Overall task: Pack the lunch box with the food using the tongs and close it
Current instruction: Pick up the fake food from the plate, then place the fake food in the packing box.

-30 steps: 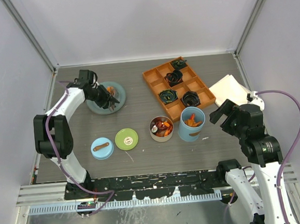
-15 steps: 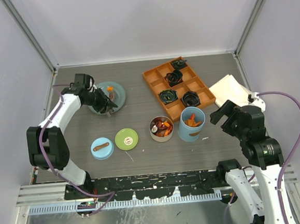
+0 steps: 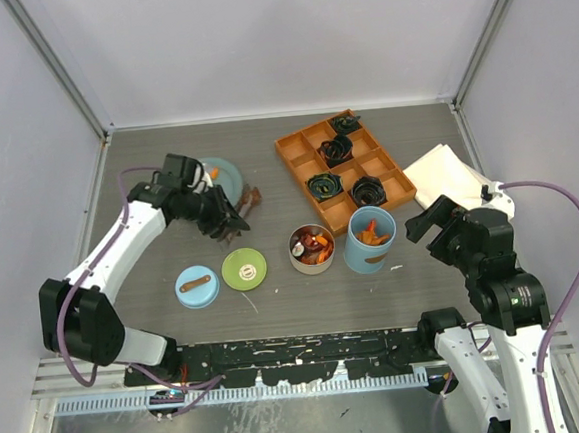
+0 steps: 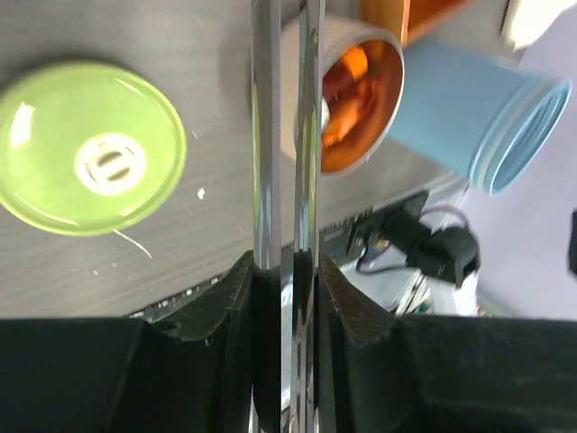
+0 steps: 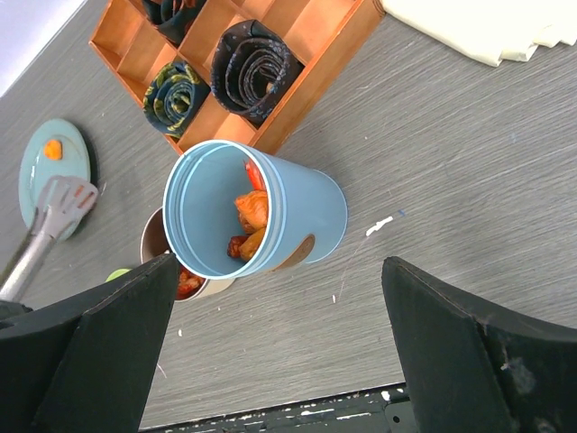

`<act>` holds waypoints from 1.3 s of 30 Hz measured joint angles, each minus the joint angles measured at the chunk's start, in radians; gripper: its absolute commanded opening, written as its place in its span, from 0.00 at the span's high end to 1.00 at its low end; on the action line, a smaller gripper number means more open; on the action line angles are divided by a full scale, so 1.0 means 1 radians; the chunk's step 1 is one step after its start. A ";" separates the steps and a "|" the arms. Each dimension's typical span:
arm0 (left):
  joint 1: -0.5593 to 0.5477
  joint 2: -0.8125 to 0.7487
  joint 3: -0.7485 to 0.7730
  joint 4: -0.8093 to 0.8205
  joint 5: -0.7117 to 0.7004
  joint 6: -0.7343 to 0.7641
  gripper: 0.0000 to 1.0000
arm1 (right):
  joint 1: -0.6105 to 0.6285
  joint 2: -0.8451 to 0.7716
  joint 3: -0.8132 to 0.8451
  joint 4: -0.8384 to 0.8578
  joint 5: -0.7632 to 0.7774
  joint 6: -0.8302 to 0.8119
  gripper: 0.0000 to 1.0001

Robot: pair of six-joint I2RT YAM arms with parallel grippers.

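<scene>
My left gripper (image 3: 223,214) is shut on the grey tongs (image 3: 245,202); in the left wrist view their two arms (image 4: 267,135) run up between my fingers (image 4: 225,289). The tong tips hang just right of the teal plate (image 3: 222,169), with a small brownish bit at them. One orange chunk (image 3: 212,171) lies on the plate. The steel tin (image 3: 312,249) and the light-blue cylinder (image 3: 369,238) stand open, both with food (image 5: 251,216) inside. The green lid (image 3: 245,269) and blue lid (image 3: 197,286) lie flat nearby. My right gripper (image 3: 439,227) is open and hangs right of the cylinder (image 5: 297,216).
An orange compartment tray (image 3: 344,169) of black coils stands behind the tin and cylinder. A folded white cloth (image 3: 452,174) lies at the right edge. Grey walls close in the table on three sides.
My left arm has swung right and nearer, carrying the tongs from over the plate to just beyond its right rim. The right arm has hardly moved.
</scene>
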 measured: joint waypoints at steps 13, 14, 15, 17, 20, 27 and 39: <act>-0.298 -0.026 0.018 -0.116 0.006 0.017 0.76 | 0.000 -0.013 0.000 -0.007 -0.003 0.008 0.00; -0.311 -0.026 0.021 -0.119 0.005 0.017 0.76 | 0.000 -0.013 0.000 -0.007 -0.003 0.008 0.00; -0.326 -0.026 0.026 -0.123 0.004 0.017 0.76 | 0.000 -0.013 0.000 -0.007 -0.003 0.008 0.00; -0.344 -0.026 0.039 -0.127 0.003 0.017 0.76 | 0.000 -0.013 0.000 -0.007 -0.004 0.008 0.00; -0.362 -0.023 0.058 -0.130 0.003 0.017 0.75 | 0.000 -0.013 0.000 -0.007 -0.004 0.008 0.00; -0.381 0.014 0.080 -0.136 -0.005 0.020 0.70 | 0.000 -0.013 0.000 -0.007 -0.004 0.008 0.00; -0.393 0.034 0.084 -0.135 -0.023 0.022 0.64 | 0.000 -0.013 0.000 -0.008 -0.003 0.008 0.00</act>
